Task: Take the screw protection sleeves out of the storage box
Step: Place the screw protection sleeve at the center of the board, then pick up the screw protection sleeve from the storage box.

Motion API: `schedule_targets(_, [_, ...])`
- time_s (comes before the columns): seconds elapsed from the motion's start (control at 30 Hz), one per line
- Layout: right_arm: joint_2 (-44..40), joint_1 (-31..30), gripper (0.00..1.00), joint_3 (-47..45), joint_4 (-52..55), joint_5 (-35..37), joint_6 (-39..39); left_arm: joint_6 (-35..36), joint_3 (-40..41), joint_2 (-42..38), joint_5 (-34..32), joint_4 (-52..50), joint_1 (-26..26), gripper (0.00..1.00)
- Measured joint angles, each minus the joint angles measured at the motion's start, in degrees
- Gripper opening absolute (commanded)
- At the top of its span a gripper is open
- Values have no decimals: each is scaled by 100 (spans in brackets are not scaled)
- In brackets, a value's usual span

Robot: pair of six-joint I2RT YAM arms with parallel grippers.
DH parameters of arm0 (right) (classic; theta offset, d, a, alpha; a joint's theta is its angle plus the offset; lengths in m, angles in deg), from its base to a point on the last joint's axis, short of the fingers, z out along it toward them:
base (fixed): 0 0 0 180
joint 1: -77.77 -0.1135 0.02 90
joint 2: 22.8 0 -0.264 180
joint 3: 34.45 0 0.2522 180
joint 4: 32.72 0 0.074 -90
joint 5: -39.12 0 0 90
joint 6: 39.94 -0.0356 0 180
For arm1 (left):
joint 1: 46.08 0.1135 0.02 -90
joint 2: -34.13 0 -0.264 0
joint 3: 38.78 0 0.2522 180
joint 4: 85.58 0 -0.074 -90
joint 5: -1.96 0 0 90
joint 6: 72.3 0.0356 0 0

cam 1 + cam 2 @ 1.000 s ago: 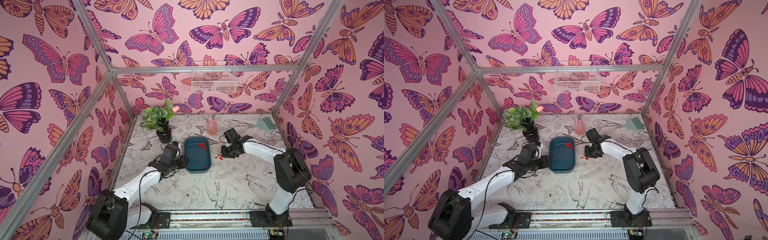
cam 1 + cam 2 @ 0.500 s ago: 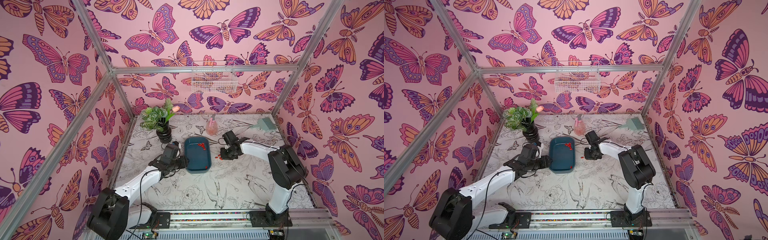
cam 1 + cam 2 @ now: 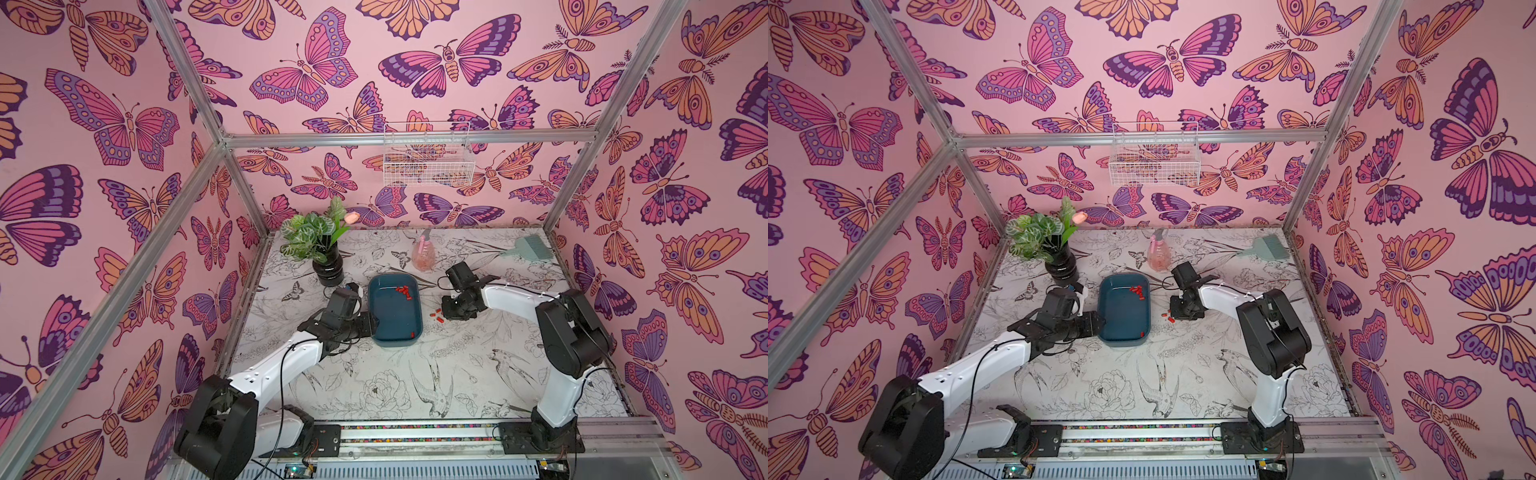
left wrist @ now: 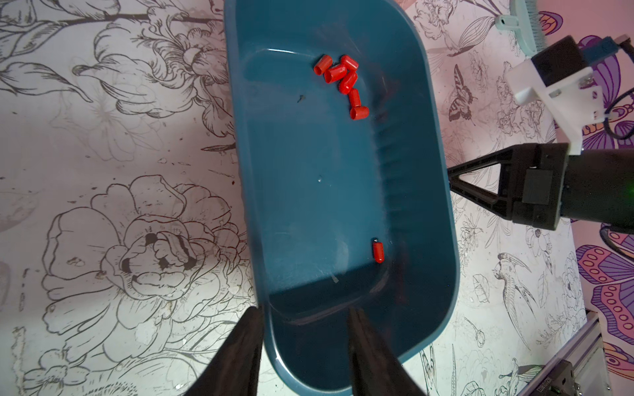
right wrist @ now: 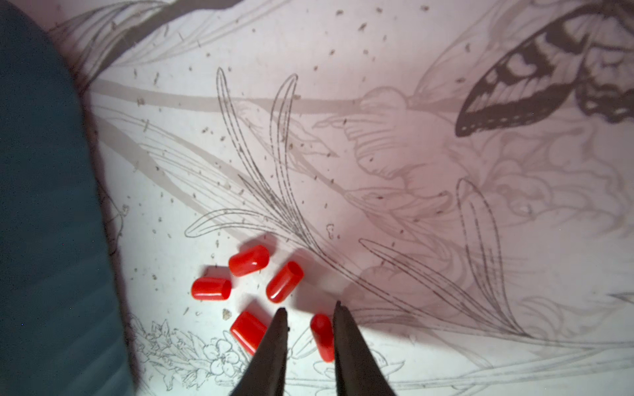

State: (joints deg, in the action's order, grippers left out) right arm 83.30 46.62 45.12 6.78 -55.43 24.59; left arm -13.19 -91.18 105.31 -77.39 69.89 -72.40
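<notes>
Your right tool (image 5: 308,307) is hovering spread around one unpinched sleeve (image 5: 321,337) among five lying on the desk (image 5: 377,137) beside the storage box (image 5: 34,205), so you are best lifting straight up, then reaching for the seven screw protection sleeves (image 4: 348,82) sitting inside, left tool (image 4: 304,310) straddling its rim, spread.

Pink butterfly walls (image 3: 332,187) enclose a sketch-printed floral tabletop (image 3: 457,374).
</notes>
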Motion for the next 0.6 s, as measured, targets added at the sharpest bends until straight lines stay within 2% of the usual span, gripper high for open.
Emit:
schedule_targets(0.3, [-726,0,35,4,341,61,33,7,-306,87,-24,-90,-107,45])
schedule_targets(0.6, [-1539,0,36,20,754,212,173,63,-887,713,-39,-140,-264,43])
